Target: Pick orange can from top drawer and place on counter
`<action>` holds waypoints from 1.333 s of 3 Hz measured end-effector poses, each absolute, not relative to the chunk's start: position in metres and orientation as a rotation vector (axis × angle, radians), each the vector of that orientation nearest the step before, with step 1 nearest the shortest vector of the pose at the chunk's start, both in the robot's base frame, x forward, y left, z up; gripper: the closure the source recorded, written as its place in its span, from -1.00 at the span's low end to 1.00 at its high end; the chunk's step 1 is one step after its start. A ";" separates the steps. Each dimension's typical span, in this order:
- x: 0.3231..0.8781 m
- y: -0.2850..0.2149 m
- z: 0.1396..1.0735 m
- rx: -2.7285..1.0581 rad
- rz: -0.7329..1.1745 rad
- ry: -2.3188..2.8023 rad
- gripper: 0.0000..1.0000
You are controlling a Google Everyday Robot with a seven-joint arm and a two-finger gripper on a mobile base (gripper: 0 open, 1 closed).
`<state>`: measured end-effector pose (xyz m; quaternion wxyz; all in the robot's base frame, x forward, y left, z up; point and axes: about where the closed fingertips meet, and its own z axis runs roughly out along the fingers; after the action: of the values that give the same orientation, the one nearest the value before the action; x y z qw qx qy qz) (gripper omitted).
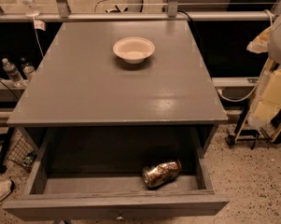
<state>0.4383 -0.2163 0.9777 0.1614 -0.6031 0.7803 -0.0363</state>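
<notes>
The orange can [162, 173] lies on its side in the open top drawer [116, 204], right of the middle and near the front. The drawer is pulled out toward me, with its small knob at the bottom edge. The grey counter [116, 92] spreads above it. My gripper [270, 94] hangs at the right edge of the view. It is beyond the counter's right side, well above and to the right of the can, and touches nothing.
A white bowl [134, 49] stands on the counter toward the back. Water bottles [13, 72] stand on a low ledge at the left. A metal rail [130, 16] runs behind the counter. Speckled floor [252, 181] lies to the right.
</notes>
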 end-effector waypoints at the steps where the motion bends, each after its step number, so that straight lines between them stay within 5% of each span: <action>1: 0.438 -0.216 0.978 -1.722 -0.104 2.228 -1.00; 4: 0.385 -0.170 0.930 -1.858 -0.124 2.049 -1.00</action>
<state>0.3853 -0.1702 0.9299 0.1853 -0.6594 0.7273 -0.0441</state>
